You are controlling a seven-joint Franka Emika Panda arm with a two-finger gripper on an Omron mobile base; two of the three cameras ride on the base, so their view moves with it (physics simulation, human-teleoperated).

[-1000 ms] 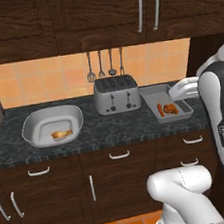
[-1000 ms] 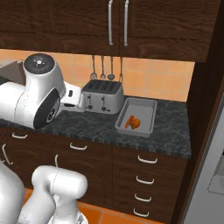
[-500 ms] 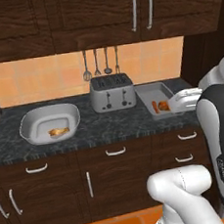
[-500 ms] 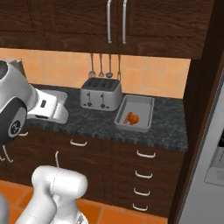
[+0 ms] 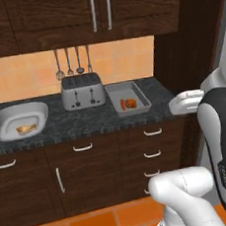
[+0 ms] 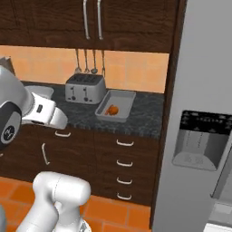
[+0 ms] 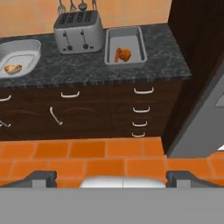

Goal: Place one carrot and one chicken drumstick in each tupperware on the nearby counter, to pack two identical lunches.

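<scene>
The gripper (image 7: 111, 177) is seen in the hand view with its two dark fingertips (image 7: 41, 176) spread wide at the bottom edge and nothing between them; it hangs released above the orange tiled floor (image 7: 109, 155), well apart from the counter (image 7: 78, 70) and in front of its dark wood drawers (image 7: 140, 109). On the dark marbled counter the silver toaster (image 5: 82, 90) serves as the landmark. Just beside the toaster, on the side nearer the tall dark cabinet panel (image 5: 186, 42), lies the rectangular tupperware (image 5: 128, 98), and inside it a carrot (image 5: 122, 104) and a chicken drumstick (image 5: 130, 102) are seen close together. On the other side of the toaster, a little apart from it, the rounded tupperware (image 5: 17, 121) is set, and a second chicken drumstick (image 5: 26, 128) lies in it; no carrot lies with it. Above the toaster, kitchen utensils (image 5: 72, 61) are hung against the orange tiled wall (image 5: 21, 78), and dark upper cabinets (image 5: 74, 15) with silver handles are mounted over them. Beyond the cabinet panel, in the right base view, a grey refrigerator (image 6: 204, 113) with a dispenser is shown.
</scene>
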